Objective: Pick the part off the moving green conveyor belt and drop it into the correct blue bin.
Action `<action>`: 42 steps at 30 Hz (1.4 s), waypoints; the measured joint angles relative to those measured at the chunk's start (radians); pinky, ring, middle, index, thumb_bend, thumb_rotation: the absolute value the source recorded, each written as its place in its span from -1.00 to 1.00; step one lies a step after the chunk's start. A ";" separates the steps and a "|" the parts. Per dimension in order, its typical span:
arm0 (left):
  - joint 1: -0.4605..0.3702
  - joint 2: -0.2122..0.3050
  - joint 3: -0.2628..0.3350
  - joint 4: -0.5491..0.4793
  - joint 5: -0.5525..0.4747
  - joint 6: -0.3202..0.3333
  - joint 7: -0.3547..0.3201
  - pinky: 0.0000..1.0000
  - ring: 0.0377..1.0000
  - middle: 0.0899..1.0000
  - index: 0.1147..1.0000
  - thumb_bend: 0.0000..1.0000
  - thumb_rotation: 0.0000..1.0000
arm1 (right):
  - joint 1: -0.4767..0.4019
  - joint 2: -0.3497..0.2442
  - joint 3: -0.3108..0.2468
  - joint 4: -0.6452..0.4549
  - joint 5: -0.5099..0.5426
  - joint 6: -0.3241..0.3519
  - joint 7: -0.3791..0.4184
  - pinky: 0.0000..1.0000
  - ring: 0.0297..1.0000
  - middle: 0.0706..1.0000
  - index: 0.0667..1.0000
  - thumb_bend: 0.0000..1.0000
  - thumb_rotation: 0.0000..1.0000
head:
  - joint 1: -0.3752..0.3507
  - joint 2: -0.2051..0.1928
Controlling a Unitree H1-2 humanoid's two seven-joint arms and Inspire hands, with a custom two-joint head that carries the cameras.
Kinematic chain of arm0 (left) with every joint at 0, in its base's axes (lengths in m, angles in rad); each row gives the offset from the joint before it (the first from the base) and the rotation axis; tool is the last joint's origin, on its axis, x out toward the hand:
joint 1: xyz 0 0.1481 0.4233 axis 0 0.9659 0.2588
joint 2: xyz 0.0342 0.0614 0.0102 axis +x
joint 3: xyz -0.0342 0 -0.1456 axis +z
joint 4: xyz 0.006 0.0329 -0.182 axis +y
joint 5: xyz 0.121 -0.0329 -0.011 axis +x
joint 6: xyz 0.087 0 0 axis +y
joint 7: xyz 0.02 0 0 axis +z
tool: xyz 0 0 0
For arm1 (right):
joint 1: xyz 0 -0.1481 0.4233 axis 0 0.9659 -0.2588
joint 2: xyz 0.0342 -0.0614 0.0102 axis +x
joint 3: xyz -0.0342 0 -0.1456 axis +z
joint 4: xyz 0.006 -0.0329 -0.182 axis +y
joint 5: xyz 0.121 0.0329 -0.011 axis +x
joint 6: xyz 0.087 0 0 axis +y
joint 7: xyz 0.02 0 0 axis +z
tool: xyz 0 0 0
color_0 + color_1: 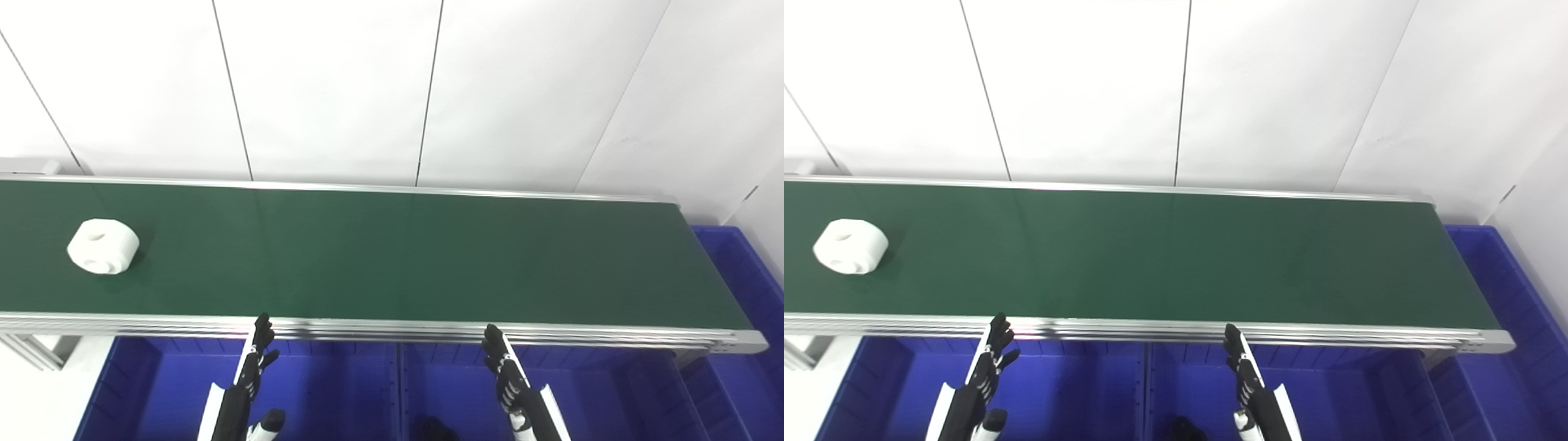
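At the far left of the green conveyor belt (392, 257), a white part (103, 245) is lying flat, nearer the belt's middle line than either rail. It is a chunky rounded block with a hole showing in its top face and another hole in the side facing the camera. Nothing is touching it, and it is sitting well apart from both hands.

Below the belt's near aluminium rail (380, 331), a row of blue bins is running along the bottom of the view. The left blue bin (153, 380) is sitting under the left half of the rail, and the left hand (257, 361) is hovering over it, its fingers (263, 324) pointing up toward the rail with the tips just reaching its edge. The fingers are stretched out and slightly spread, the thumb sticking out to the side, and the hand is holding nothing.

A divider is separating that bin from the middle blue bin (453, 380). A dark object is showing at the bottom edge of it, too cut off to identify. The right hand (505, 367) is hovering over this bin, fingers likewise extended toward the rail and loosely apart, gripping nothing.

At the far right, past the end of the belt, another blue bin (741, 275) is standing beside the white wall (392, 86).
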 measured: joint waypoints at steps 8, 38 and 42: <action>0.000 0.000 0.000 0.000 0.001 0.000 0.000 0.75 0.92 0.99 1.00 1.00 1.00 | 0.000 -0.002 0.001 -0.001 -0.008 0.001 0.001 1.00 1.00 1.00 1.00 1.00 1.00 | 0.000 0.000; 0.019 0.003 0.017 -0.045 0.000 -0.001 -0.032 0.95 1.00 1.00 1.00 1.00 1.00 | 0.018 0.000 0.010 -0.093 -0.021 0.070 -0.001 1.00 0.98 1.00 1.00 0.83 1.00 | -0.032 0.173; 0.024 0.001 0.026 -0.070 0.000 -0.001 -0.047 0.98 1.00 1.00 1.00 1.00 1.00 | 0.017 -0.002 0.009 -0.122 -0.019 0.090 -0.001 1.00 0.99 1.00 1.00 0.86 1.00 | -0.025 0.204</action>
